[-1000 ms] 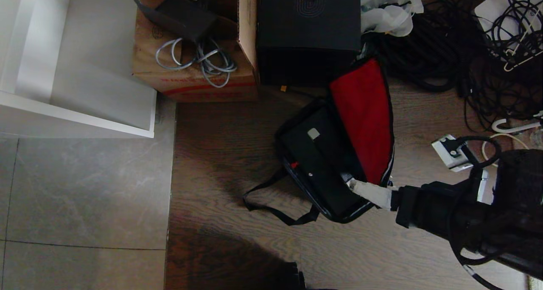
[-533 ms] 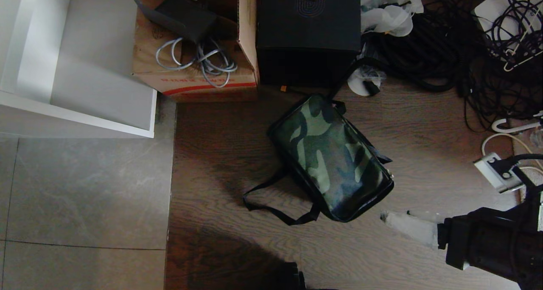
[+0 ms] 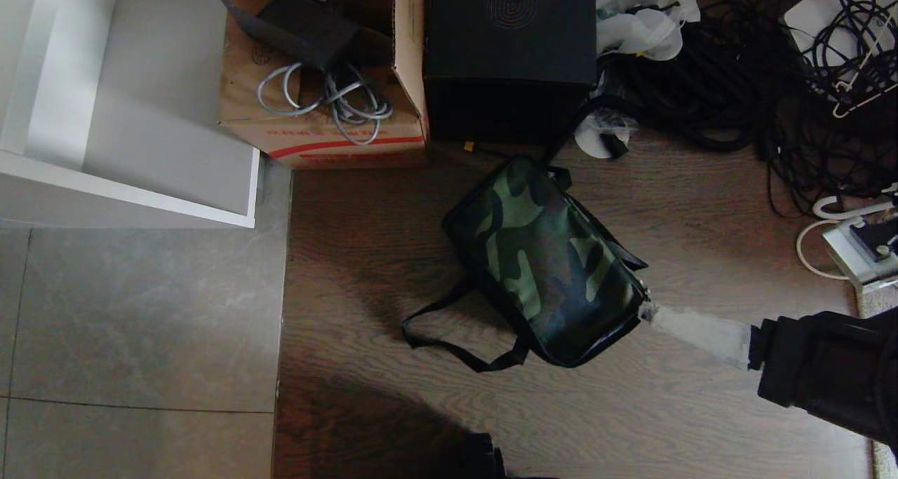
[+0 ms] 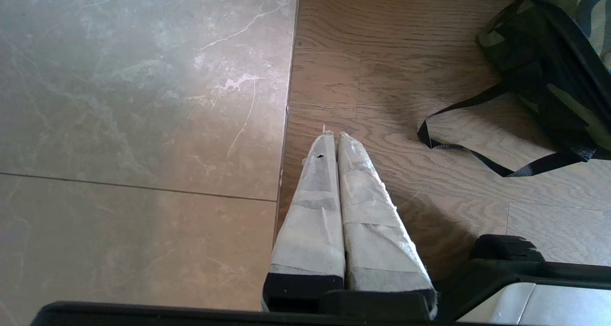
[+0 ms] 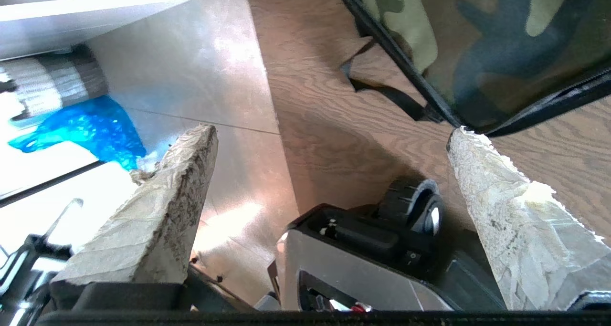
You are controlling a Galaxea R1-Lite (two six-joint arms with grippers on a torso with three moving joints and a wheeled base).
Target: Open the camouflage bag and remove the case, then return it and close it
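The camouflage bag (image 3: 547,261) lies closed on the wooden floor, camouflage side up, its black strap (image 3: 456,342) trailing toward me. The case is hidden. My right gripper (image 3: 649,313) reaches in from the right, level with the bag's near right corner. It is open wide (image 5: 329,135); one taped fingertip (image 5: 460,142) sits right at the bag's (image 5: 482,44) black corner trim, the other fingertip (image 5: 198,140) far off it, nothing between them. My left gripper (image 4: 334,137) hangs parked and shut above the seam between tile and wood, with the strap (image 4: 477,149) beside it.
A brown cardboard box (image 3: 323,114) with grey cable and a tall black box (image 3: 508,51) stand behind the bag. Tangled black cables (image 3: 793,93) and a white power strip (image 3: 859,258) lie at the right. A white shelf unit (image 3: 133,149) is at the left.
A second ago the flap stood open, showing red lining and the case, with my right gripper at its edge. The flap now lies shut; the gripper drew back, then returned to the bag's corner.
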